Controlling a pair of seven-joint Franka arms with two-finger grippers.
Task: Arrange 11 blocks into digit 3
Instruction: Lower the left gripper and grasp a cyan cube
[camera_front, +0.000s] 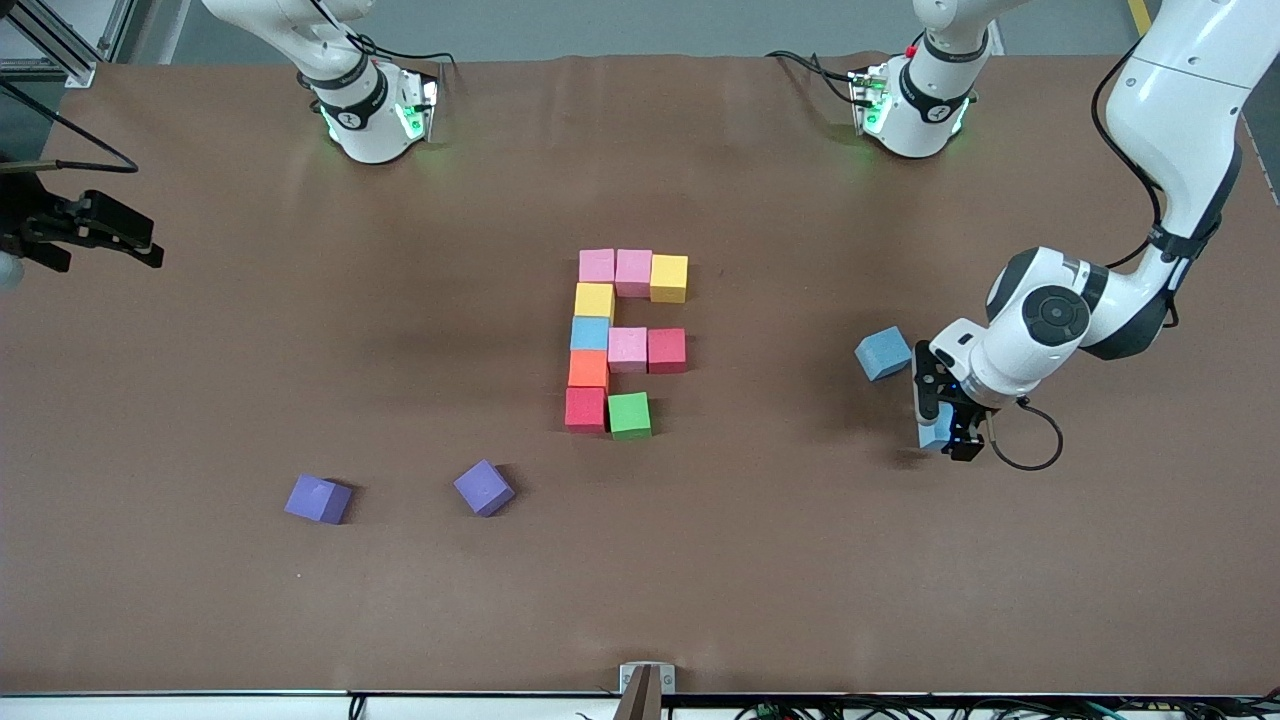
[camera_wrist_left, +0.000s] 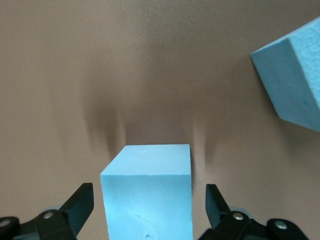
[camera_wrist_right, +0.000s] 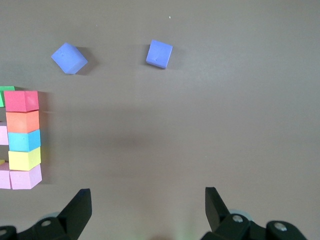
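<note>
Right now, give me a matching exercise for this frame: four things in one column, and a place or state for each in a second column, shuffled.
Things:
1. green block
2. light blue block
3. left gripper
4. right gripper

Places or states:
A. open, over bare table, waiting
B. between the left gripper's fingers, on the table
C. open, down around a block
D. beside a red block, in the figure's row nearest the front camera

Pairs: 1-D, 2-B, 3-C, 4-A

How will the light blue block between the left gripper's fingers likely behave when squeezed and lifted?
The light blue block looks like matte foam, so probably light and slightly yielding. Its flat sides face the open left gripper squarely, so slipping seems unlikely. Being a cube, it should not roll.
</note>
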